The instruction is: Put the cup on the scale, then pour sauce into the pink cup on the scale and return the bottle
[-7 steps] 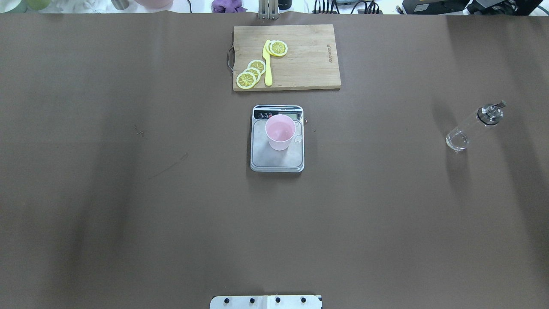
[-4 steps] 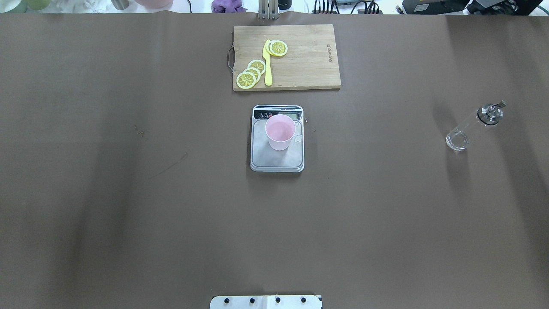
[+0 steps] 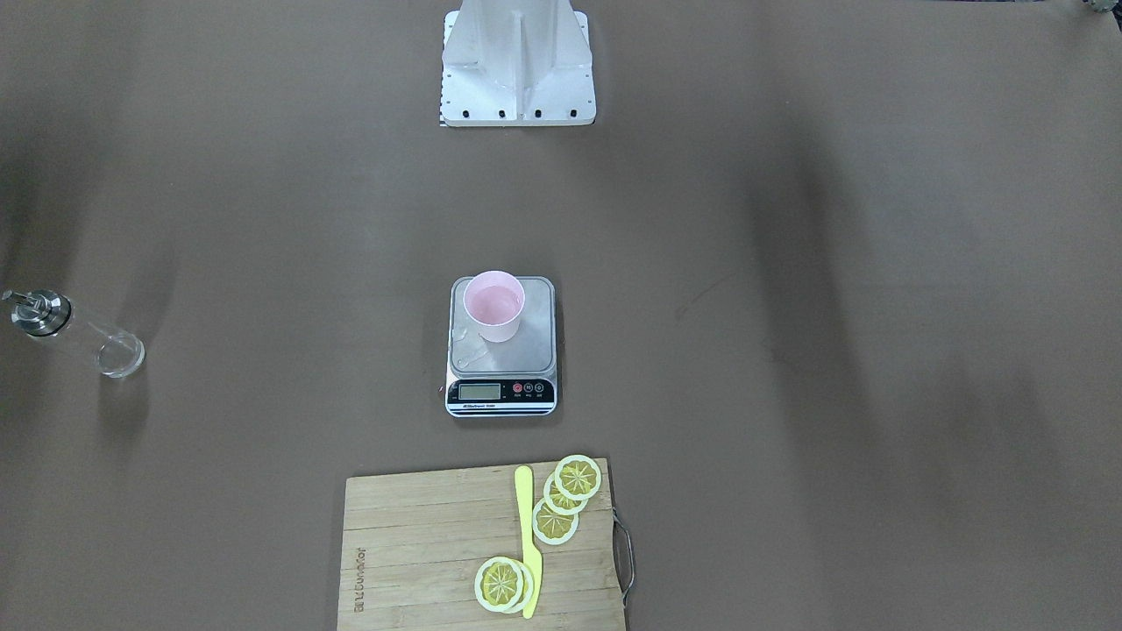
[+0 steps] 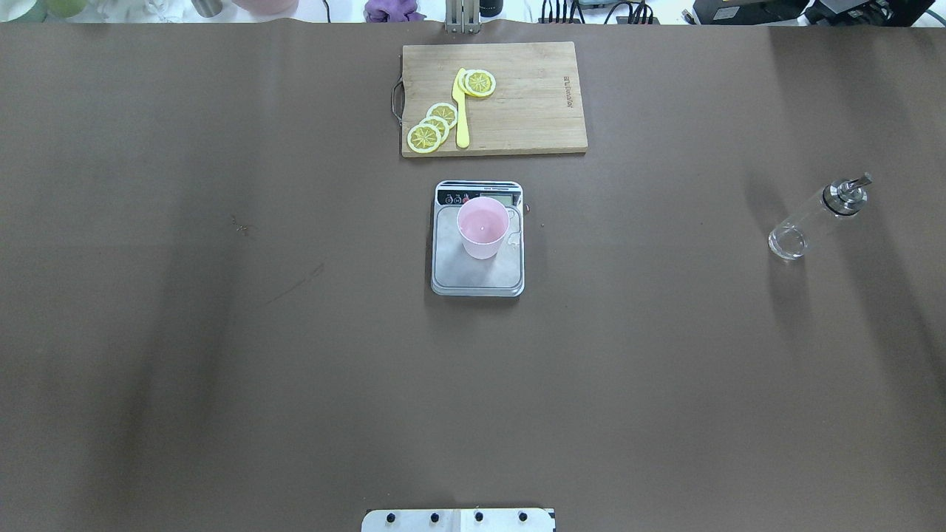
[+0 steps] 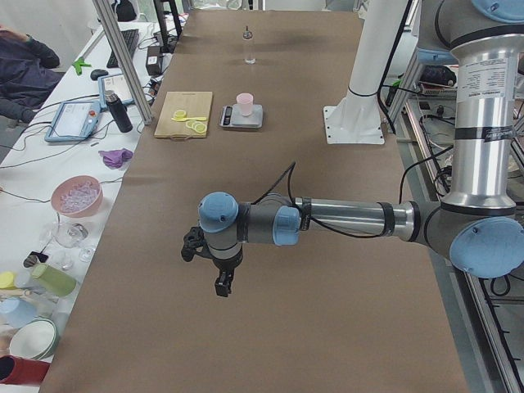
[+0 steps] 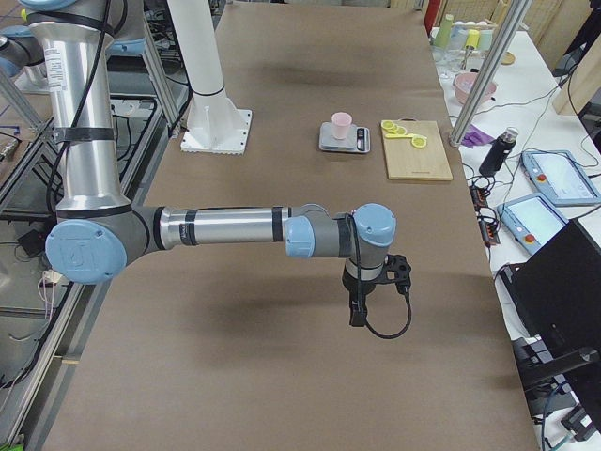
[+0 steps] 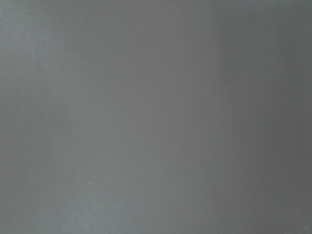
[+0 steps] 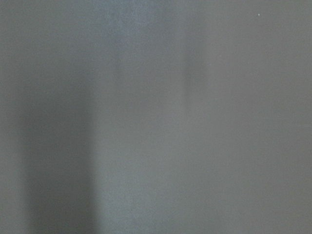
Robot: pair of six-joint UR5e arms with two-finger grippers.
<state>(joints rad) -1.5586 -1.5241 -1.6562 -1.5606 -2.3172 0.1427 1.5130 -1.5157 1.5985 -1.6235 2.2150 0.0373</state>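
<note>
While nothing has moved, cup [image 4: 482,226] on scale [image 4: 477,277], bottle [image 4: 811,219] parked well apart, job looks done; left gripper [image 5: 222,284] and right gripper [image 6: 357,316], apart or together, can't tell.

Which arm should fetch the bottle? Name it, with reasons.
Right, probably. The bottle stands far on the robot's right, well beyond the cup on the scale; the left arm would have to cross over.
</note>
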